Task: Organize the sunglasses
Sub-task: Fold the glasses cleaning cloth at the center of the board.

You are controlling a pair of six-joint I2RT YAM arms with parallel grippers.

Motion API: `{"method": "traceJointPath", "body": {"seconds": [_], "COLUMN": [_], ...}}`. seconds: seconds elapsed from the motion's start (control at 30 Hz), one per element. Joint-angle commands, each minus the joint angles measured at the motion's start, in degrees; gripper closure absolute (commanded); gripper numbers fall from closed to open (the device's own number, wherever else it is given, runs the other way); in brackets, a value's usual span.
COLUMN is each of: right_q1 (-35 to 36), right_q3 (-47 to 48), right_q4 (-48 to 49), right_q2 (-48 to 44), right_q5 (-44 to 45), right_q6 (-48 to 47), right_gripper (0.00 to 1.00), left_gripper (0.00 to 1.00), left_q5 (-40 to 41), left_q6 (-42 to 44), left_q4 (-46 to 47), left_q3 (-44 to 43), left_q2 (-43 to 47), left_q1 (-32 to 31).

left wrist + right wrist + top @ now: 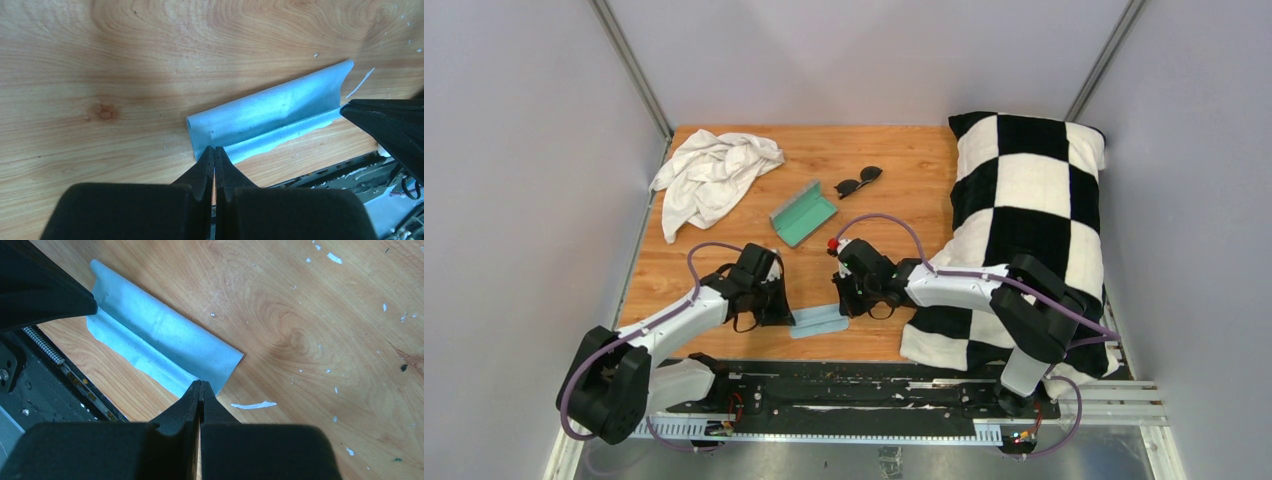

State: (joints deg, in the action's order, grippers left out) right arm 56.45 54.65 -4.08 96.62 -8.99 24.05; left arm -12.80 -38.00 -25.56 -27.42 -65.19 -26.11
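Top external — sunglasses (858,181) well beyond right pincer (845,308).

Table (894,170) shows warm orange-brown wood grain, flecked with white specks up close. Far left, a white towel (709,175). The case (803,213) is teal inside, grey along its edge. Sunglasses (859,181): dark lenses, dark frame. On the right, a pillow (1024,200) in bold black-and-white check. At the near edge the cloth (270,117) is plain pale blue. Arms (674,320) are white with black joints, cables (894,222) purple, fingers (202,175) matte black.
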Motion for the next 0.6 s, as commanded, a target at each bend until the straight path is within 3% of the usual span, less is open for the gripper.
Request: {"method": "traceJointPath", "body": {"seconds": [0.0,0.23,0.33,0.4,0.47,0.57], "right_q1": [0.84,0.94,0.94,0.94,0.95,0.94], "right_q3": [-1.66,-1.58,-1.57,-1.41,-1.23,-0.98], "right_q4": [-1.67,-1.55,-1.63,-2.04,-2.53,-3.35], "right_q2": [0.09,0.84,0.5,-0.02,-0.52,-1.77], "right_q5": [0.75,0.12,0.42,0.85,0.98,0.5], "right_q6": [-1.31,-1.08,-1.16,-1.26,-1.45,-2.06], "right_gripper": [1.0,1.0,1.0,0.94,0.86,0.72], "left_gripper": [1.0,1.0,0.77,0.62,0.55,0.54], "left_q5": [1.29,0.93,0.68,0.47,-0.11,-0.06], "left_q6": [0.29,0.07,-0.11,-0.32,-0.32,-0.06], "left_q4": [-2.13,-1.62,-1.81,-2.19,-2.95,-5.14], "left_q3": [-0.68,0.0,0.04,0.08,-0.12,-1.21], "left_q2": [0.55,0.14,0.62,1.26,2.16,4.26], "left_q1": [-0.43,-0.5,-0.52,-0.52,-0.52,-0.52]}}
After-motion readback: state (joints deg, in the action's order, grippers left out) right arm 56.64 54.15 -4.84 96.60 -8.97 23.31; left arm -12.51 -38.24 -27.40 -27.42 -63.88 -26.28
